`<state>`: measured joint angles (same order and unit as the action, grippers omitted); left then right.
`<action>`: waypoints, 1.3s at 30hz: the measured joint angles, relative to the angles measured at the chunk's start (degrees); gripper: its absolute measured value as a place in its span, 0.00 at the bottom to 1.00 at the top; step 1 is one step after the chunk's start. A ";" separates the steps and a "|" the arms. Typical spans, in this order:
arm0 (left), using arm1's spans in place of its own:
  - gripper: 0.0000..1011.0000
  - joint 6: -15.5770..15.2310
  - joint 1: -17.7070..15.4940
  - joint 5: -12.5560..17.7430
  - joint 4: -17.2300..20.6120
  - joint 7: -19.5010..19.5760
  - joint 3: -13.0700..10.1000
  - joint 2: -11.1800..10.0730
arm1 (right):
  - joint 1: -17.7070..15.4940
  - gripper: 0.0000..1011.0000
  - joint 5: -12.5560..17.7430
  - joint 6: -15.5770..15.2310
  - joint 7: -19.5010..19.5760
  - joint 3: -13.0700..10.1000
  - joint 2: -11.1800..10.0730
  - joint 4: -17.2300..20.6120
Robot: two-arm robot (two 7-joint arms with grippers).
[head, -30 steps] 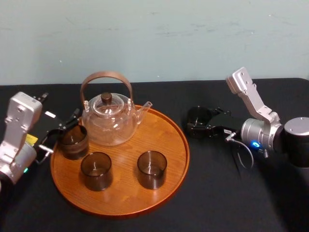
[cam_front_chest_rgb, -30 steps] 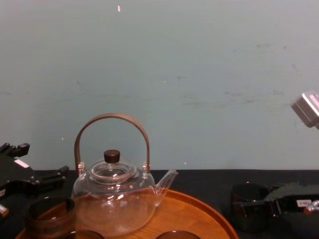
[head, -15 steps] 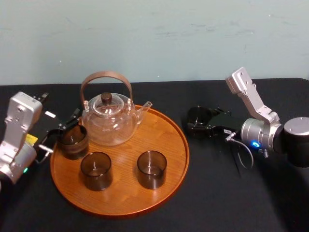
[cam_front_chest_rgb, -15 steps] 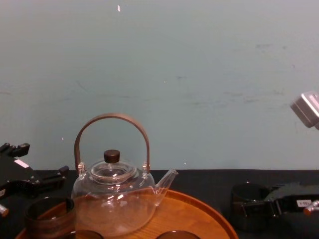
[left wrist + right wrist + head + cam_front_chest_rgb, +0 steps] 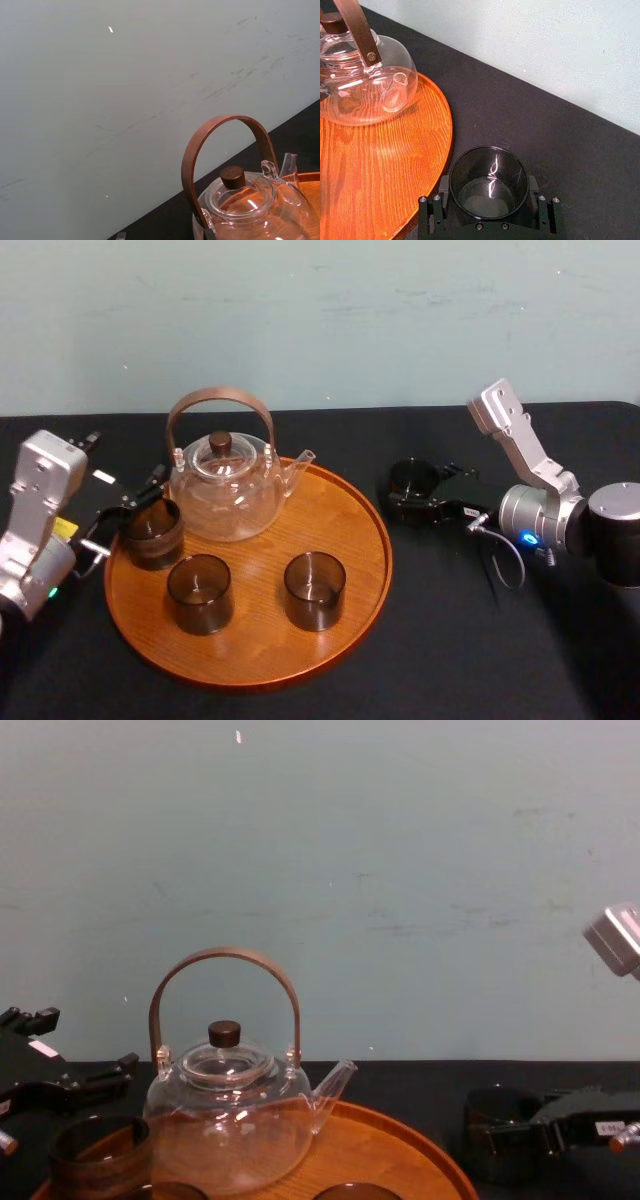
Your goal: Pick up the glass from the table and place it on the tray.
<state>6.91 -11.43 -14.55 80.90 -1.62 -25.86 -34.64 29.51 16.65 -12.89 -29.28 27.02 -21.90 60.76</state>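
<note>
Table [image 5: 450, 640], glass [image 5: 413, 478] in right gripper [image 5: 489, 189] beside tray [image 5: 384, 540] rim, left gripper [image 5: 130, 512] opposite

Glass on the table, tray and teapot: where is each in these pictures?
glass on the table [image 5: 489, 196], right wrist view, its inner base.
tray [image 5: 345, 522], head view, bare wood on its right side.
teapot [image 5: 225, 1135], chest view, its glass belly.

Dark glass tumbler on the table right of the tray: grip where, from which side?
Side wall, from the robot's right: the dark glass tumbler stands upright, handleless, round orange wooden tray close on its left. Right gripper sits around it; left gripper at the tray's left edge.
</note>
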 joint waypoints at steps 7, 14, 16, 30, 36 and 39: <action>0.99 0.00 0.00 0.00 0.00 0.00 0.00 0.00 | 0.00 0.89 0.03 0.00 0.00 0.00 0.00 0.00; 0.99 0.00 0.00 0.00 0.00 0.00 0.00 0.00 | -2.60 0.89 1.72 -0.35 -0.51 -1.70 -1.84 5.58; 0.99 0.00 0.00 0.00 0.00 0.00 0.00 0.00 | -3.39 0.89 2.37 -0.54 -0.55 -2.37 -2.70 8.00; 0.99 0.00 0.00 0.00 0.00 0.00 0.00 0.00 | -4.91 0.89 4.25 -0.37 -1.50 -3.20 -6.74 17.89; 0.99 0.00 0.00 0.00 0.00 0.00 0.00 0.00 | -4.40 0.89 4.27 0.00 -3.10 -1.12 -7.02 18.95; 0.99 0.00 0.00 0.00 0.00 0.00 0.00 0.00 | -3.98 0.89 4.31 0.28 -3.94 0.05 -6.81 19.00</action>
<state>6.91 -11.43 -14.55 80.90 -1.62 -25.86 -34.64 25.53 20.96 -12.61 -33.22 27.07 -28.71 79.77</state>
